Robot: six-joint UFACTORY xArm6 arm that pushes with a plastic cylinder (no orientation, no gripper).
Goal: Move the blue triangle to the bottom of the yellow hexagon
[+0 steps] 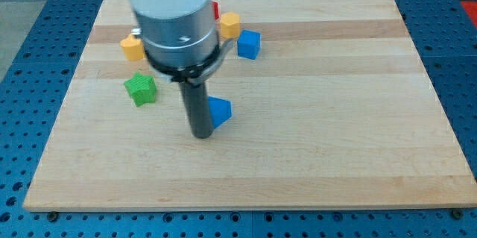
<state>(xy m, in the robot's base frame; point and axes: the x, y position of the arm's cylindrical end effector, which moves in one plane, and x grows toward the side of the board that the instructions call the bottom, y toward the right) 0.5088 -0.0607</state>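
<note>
The blue triangle (220, 111) lies near the middle of the wooden board (335, 119). My tip (202, 135) rests on the board just to the view's left of it and slightly below, touching or nearly touching its left side. The yellow hexagon (229, 24) sits toward the view's top, above the triangle, partly beside the arm's body. A blue cube (249, 44) lies just right of and below the hexagon.
A green star-shaped block (140, 89) lies left of the rod. An orange-yellow block (133, 46) sits at the upper left, partly hidden by the arm. A red block (215, 9) peeks out behind the arm near the top edge.
</note>
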